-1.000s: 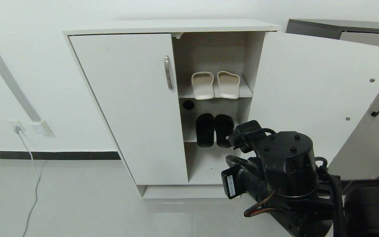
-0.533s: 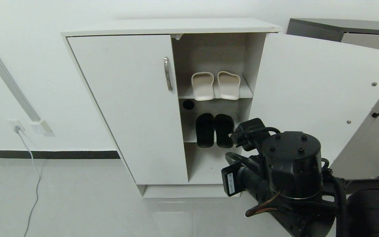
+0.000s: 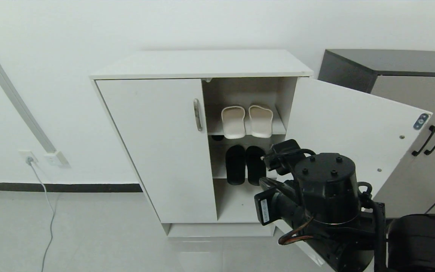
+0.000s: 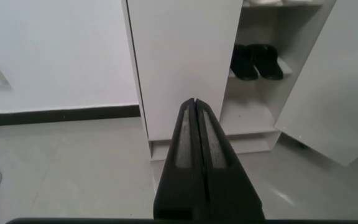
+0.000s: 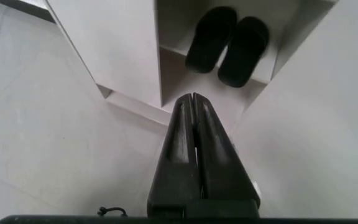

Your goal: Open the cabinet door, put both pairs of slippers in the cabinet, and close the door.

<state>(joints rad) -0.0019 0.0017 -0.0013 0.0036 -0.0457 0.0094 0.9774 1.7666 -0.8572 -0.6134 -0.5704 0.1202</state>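
Note:
The white cabinet (image 3: 202, 64) stands against the wall with its right door (image 3: 346, 128) swung wide open and its left door (image 3: 157, 147) closed. A white pair of slippers (image 3: 246, 121) lies on the upper shelf, a black pair (image 3: 244, 164) on the shelf below. My right arm (image 3: 323, 189) is in front of the open compartment, below the black pair. My right gripper (image 5: 193, 99) is shut and empty, pointing at the cabinet's base under the black slippers (image 5: 229, 40). My left gripper (image 4: 194, 102) is shut and empty above the floor, facing the closed door.
A grey cabinet (image 3: 410, 94) with black handles stands right behind the open door. A wall socket (image 3: 28, 156) with a hanging cable is at the left. Bare tiled floor (image 3: 89, 234) lies before the cabinet. The left door carries a metal handle (image 3: 197, 114).
The whole head picture has shifted: the cabinet now sits lower and smaller, its top showing, so the camera has moved. Slippers and doors keep their places.

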